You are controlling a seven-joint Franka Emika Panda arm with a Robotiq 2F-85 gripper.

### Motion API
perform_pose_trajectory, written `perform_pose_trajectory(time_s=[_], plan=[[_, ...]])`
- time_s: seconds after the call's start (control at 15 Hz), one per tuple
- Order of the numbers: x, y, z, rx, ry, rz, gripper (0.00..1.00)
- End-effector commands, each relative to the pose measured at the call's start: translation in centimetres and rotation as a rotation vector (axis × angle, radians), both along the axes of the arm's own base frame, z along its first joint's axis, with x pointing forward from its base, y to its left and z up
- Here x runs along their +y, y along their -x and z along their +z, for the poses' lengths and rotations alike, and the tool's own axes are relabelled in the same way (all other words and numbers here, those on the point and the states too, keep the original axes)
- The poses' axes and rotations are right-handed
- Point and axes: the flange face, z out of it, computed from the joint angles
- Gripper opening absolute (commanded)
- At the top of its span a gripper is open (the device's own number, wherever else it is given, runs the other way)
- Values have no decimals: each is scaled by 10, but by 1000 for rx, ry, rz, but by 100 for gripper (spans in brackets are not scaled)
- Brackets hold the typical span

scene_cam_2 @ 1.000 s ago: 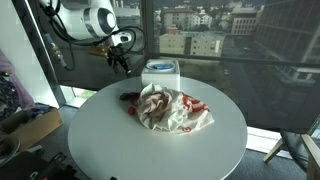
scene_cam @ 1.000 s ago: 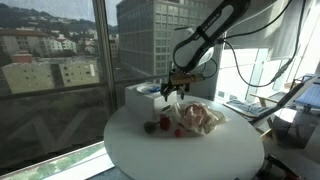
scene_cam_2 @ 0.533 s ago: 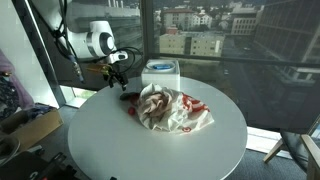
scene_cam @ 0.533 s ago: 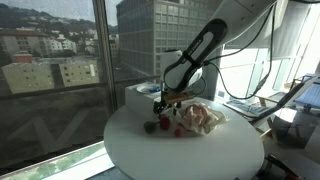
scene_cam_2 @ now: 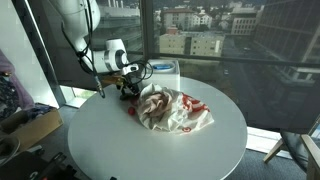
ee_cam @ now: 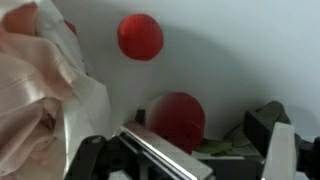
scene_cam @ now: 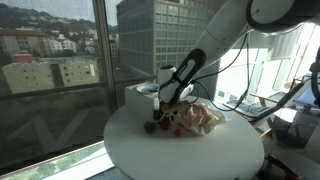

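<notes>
In the wrist view a round red fruit (ee_cam: 178, 118) with green leaves beside it lies on the white table between the spread fingers of my gripper (ee_cam: 205, 140), which is open and low over it. A second red fruit (ee_cam: 140, 37) lies further off, apart from the jaws. A crumpled pink-white cloth (ee_cam: 40, 90) fills the left side, close to one finger (ee_cam: 150, 150). In both exterior views the gripper (scene_cam: 160, 112) (scene_cam_2: 128, 90) hangs just above the table at the cloth's (scene_cam: 200, 118) (scene_cam_2: 170, 110) edge, over the red fruit (scene_cam_2: 128, 97).
A white box (scene_cam: 140, 95) (scene_cam_2: 160, 70) stands on the round white table (scene_cam: 180, 160) (scene_cam_2: 120, 150) behind the cloth, near the window. Red print shows on the white plastic bag around the cloth. Cables and chairs stand beyond the table.
The arm has come down from high beside the box to just over the table, bringing the open gripper around the red fruit beside the cloth. The jaws have stayed wide.
</notes>
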Motion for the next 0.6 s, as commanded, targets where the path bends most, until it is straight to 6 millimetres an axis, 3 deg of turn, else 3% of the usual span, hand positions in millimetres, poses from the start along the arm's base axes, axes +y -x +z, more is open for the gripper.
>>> perform_pose_trajectory(time_s=[0.0, 0.07, 0.13, 0.4, 0.53], plan=[[-8, -38, -17, -16, 16, 3, 100], [-12, -44, -22, -11, 23, -6, 75], [-16, -48, -25, 0, 25, -12, 74], [-19, -46, -23, 39, 28, -36, 43], [-15, -36, -9, 94, 15, -78, 27]])
